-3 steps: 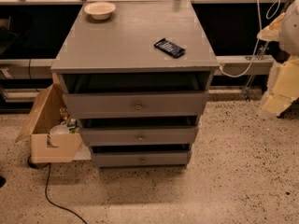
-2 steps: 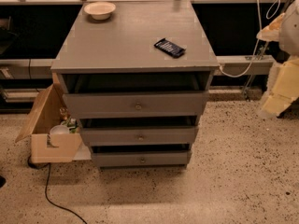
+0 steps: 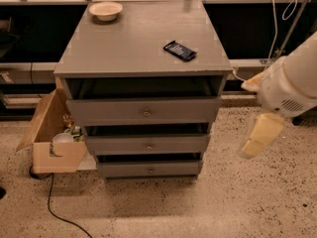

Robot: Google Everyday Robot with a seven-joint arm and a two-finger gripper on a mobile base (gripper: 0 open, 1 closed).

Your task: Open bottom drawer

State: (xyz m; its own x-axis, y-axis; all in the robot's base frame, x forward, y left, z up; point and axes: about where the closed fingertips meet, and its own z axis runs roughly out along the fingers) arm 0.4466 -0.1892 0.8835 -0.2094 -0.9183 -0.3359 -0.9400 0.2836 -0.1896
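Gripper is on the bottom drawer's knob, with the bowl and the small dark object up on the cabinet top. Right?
Not the gripper part. The camera view shows the gripper hanging off to the right of the cabinet, apart from the bottom drawer and its knob. The bowl and the small dark object do sit on the cabinet's top.

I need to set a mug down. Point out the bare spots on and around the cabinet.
Bare: the cabinet top between the bowl at its back left and the dark packet near its right edge; also the floor in front. Crowded: the left side, by the cardboard box. The gripper hangs in the air to the right.
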